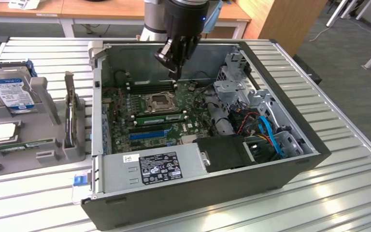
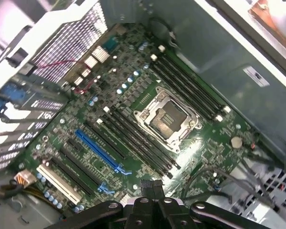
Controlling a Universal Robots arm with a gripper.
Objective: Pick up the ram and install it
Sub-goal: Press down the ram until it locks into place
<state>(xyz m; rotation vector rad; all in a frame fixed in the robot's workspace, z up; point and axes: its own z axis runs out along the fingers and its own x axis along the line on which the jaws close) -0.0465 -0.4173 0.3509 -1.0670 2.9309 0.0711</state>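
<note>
Green and thin, the ram (image 1: 24,144) appears to lie flat in the grey fixture (image 1: 40,157) near the worktop (image 1: 340,193) edge on the exterior view's left, just beside the square processor chip (image 1: 4,131). It is well apart from the gripper (image 1: 173,73), which hangs inside the open computer case (image 1: 289,121) over the far bank of black memory slots (image 2: 188,81). The fingers (image 2: 150,187) are pressed together with nothing between them, so I judge the pick not yet made.

A good pick calls for the fingers opened wide before they descend, and a grip across the stick's thin faces near its middle so it cannot swing. The fixture's walls stand close around it, so a straight, vertical lift seems safest.

Seating needs care: the stick must stay parallel to its slot, with the white end clips (image 2: 219,118) open and pressure spread evenly. Another green strip (image 1: 158,117) already shows along the bank on the near side of the socket (image 1: 158,101) (whether that is a seated stick I cannot tell).
</note>
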